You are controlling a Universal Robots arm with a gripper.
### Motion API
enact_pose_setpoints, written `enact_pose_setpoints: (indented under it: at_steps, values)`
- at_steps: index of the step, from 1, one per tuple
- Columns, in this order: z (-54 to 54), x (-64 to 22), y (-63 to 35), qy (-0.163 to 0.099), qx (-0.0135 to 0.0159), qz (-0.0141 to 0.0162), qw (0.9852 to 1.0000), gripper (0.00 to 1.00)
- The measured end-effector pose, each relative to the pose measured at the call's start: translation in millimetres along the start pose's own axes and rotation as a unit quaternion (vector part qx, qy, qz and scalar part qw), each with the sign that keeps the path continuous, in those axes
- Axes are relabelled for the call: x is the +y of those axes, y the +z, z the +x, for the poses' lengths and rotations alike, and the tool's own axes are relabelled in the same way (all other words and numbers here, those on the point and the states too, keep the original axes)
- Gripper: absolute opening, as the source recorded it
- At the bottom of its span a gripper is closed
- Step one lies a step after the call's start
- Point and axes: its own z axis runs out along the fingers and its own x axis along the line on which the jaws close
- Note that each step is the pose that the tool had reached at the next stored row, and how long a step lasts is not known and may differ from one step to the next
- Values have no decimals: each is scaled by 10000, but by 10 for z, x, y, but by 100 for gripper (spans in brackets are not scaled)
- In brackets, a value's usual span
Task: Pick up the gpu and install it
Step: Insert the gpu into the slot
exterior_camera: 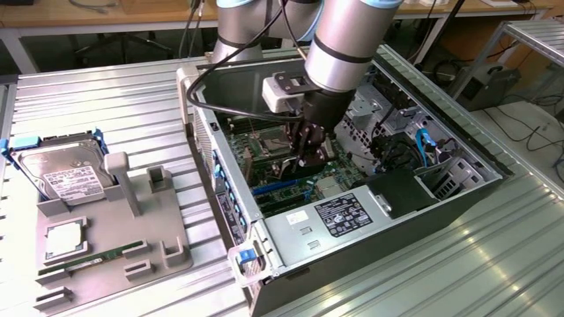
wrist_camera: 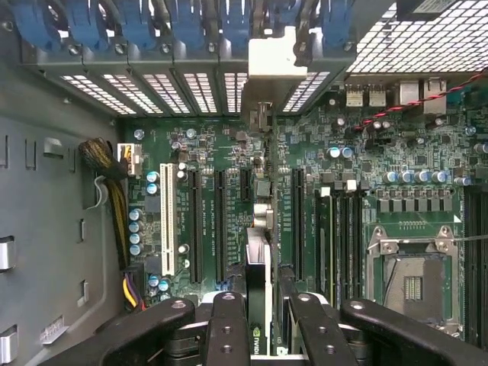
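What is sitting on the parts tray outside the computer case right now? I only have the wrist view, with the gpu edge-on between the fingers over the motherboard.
Observer: On the grey tray, at the exterior view's left, a silver hard drive with blue side rails sits in a holder.
Operator: Anything else on it?
Observer: A green memory stick lies flat along the tray's edge nearest the camera.
Operator: And how does the case sit?
Observer: The computer case lies on its side on a ribbed metal table. The arm reaches down into it from above, with the gripper shut on the gpu.
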Motion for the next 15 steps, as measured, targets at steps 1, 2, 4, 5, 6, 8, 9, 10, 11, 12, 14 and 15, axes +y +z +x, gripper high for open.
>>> enact_pose_setpoints:
  at_steps: [1,2,4,5,6,8,9,10,11,12,14,15]
  values:
    - [0,5,4,1,-1,4,10000,26]
    - [0,11,7,1,-1,9,10000,26]
    - [-2,47,21,0,-1,49,10000,26]
    - [-7,68,29,0,-2,79,10000,26]
    - [-16,85,36,-1,-2,112,9999,26]
    - [-58,113,53,-1,-3,172,9999,26]
    - [-79,126,62,-1,-4,191,9998,26]
    - [-85,136,67,-2,-4,199,9998,26]
    - [-89,147,73,-2,-5,206,9998,26]
    - [-90,154,77,-2,-4,206,9998,26]
    - [-90,160,83,-3,-3,206,9998,26]
    - [-90,161,88,-4,-4,207,9998,26]
